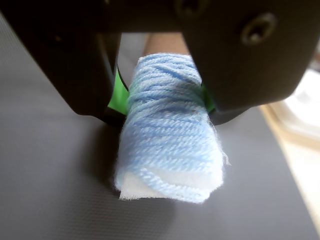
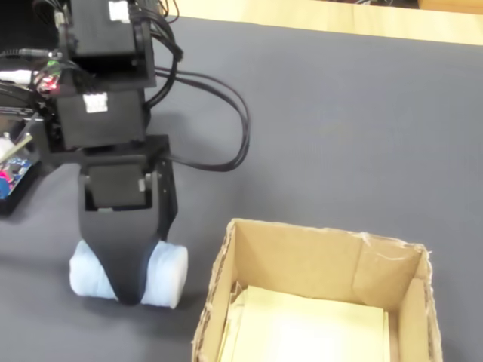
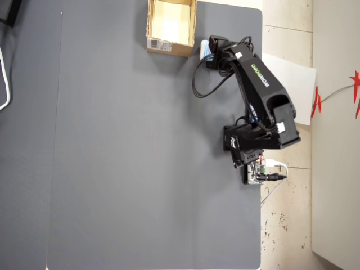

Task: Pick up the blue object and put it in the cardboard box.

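While the grey desk (image 3: pixel 140 157) carries everything, the cardboard box (image 2: pixel 302 260) stands open, its pale inside empty. The black arm (image 3: pixel 259 84) reaches down just beside it. The hand (image 2: pixel 130 290) is closed on the blue yarn roll (image 1: pixel 167 135), jaws pressing both sides; the roll rests on the desk, just outside the box wall.

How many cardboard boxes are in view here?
1. The cardboard box sits at the top edge of the grey mat in the overhead view, just left of the gripper.
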You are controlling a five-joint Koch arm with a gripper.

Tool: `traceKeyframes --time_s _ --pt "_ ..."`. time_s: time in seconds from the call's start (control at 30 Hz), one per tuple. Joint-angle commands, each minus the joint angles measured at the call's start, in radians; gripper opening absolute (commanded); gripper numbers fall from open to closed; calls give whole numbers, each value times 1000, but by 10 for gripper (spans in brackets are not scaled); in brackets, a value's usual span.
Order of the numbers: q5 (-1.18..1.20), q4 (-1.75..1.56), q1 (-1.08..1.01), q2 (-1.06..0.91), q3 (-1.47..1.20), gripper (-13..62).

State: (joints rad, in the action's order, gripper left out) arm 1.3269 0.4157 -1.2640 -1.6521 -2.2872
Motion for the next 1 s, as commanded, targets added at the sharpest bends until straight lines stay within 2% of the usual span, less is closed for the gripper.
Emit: traceKeyframes --time_s 0.0,0.23,0.47,0.73,0.97 --pt "71 -121 -9 -48 25 185" --pt "173 -256 -20 -94 17 185" --pt "192 -255 -21 -163 11 185" --pt "187 -270 48 -282 -34 186" --pt "229 -457 115 -328 -55 186"
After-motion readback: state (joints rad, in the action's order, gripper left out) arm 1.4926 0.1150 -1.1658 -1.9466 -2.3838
